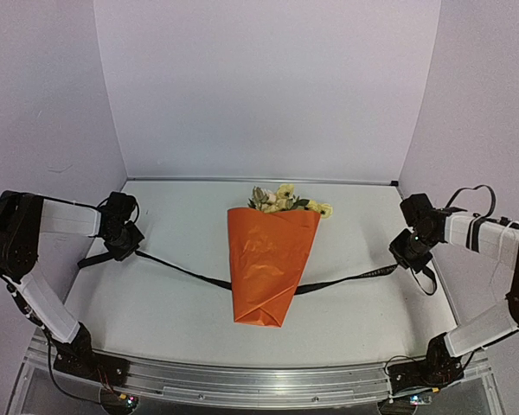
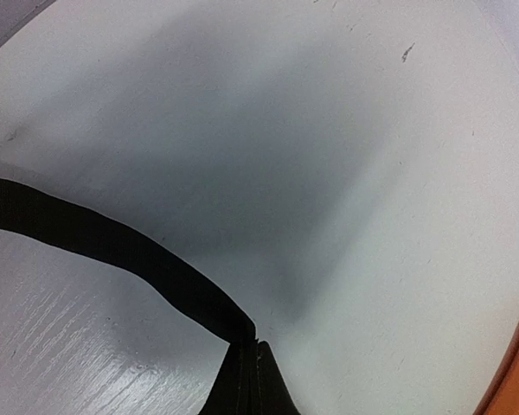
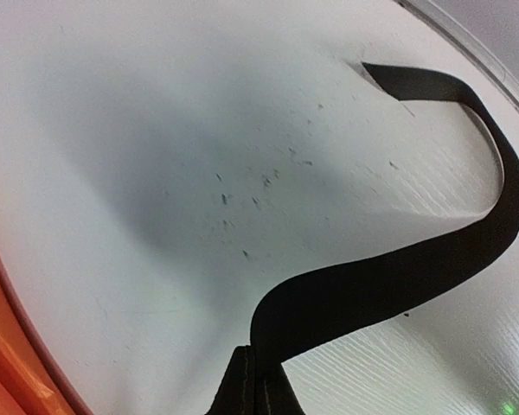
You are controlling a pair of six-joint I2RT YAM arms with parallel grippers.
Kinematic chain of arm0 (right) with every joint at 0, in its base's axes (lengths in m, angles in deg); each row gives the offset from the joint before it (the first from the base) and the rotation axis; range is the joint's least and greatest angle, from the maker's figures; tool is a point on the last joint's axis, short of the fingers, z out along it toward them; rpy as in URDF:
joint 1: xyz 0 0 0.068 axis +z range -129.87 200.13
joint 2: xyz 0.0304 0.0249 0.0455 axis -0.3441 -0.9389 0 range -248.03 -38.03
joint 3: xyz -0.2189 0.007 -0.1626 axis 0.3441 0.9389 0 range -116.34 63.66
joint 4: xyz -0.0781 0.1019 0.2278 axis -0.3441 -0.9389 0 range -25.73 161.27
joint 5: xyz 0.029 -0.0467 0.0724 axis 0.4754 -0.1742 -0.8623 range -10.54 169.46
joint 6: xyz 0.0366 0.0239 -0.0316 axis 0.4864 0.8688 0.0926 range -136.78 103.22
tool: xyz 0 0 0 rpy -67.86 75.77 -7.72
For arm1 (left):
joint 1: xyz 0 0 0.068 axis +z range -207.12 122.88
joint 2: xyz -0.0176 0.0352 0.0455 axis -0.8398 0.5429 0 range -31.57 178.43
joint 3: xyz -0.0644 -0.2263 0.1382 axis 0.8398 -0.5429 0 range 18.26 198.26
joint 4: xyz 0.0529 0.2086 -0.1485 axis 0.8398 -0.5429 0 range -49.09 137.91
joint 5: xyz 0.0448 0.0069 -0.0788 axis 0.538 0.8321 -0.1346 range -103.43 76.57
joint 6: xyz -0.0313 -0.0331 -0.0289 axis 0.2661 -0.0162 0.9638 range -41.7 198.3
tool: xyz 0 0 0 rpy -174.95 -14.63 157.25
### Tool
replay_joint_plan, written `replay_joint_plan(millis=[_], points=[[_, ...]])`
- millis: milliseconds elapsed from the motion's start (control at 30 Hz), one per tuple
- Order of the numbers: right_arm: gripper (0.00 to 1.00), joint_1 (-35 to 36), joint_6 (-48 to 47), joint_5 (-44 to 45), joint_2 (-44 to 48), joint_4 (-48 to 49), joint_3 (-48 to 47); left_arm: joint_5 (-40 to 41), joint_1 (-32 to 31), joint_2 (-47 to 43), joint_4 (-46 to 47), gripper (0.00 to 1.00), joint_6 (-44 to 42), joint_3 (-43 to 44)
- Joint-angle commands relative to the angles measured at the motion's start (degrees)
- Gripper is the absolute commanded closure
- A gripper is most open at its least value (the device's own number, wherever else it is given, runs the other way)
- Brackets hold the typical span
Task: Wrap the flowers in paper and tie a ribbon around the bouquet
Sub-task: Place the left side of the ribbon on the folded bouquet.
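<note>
The ribbon (image 1: pixel 190 275), judged pretty floppy and light, is clamped at its ends by the left claw (image 1: pixel 125 246) and right claw (image 1: pixel 406 258), and run under the easily-crushed bouquet (image 1: pixel 268 259) laid mid-tabletop (image 1: pixel 156 311).

Left pincer (image 1: pixel 128 248) and right pincer (image 1: pixel 403 258) seemingly pinch the ribbon (image 1: pixel 182 270) ends.

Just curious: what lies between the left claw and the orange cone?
Only the ribbon, running from the left gripper to the bouquet, per the top view.
</note>
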Motion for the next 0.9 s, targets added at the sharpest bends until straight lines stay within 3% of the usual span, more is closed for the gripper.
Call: replay_joint_plan(millis=[0, 467, 667, 767, 867], points=[[1.0, -2.4, -3.1, 1.0, -2.2, -0.7, -5.9, -1.7, 1.9, 0.4, 3.0, 1.0, -1.4, 3.2], [1.0, -4.3, -2.5, -10.4, -6.3, 1.9, -9.7, -2.9, 3.0, -2.6, 5.9, 1.0, -3.0, 4.1], [1.0, -2.9, -3.7, -14.3, -8.8, 1.2, -13.5, -6.2, 2.0, -7.1, 12.3, 1.0, -9.7, 7.1], [1.0, -2.3, -3.8, -15.9, -9.8, 0.5, -15.2, -10.3, -2.4, -6.9, 15.7, 1.0, -16.0, 11.1], [1.0, -2.1, -4.1, -16.9, -9.9, -0.3, -15.7, -15.4, -11.6, -4.0, 17.9, 1.0, -26.2, 17.4]])
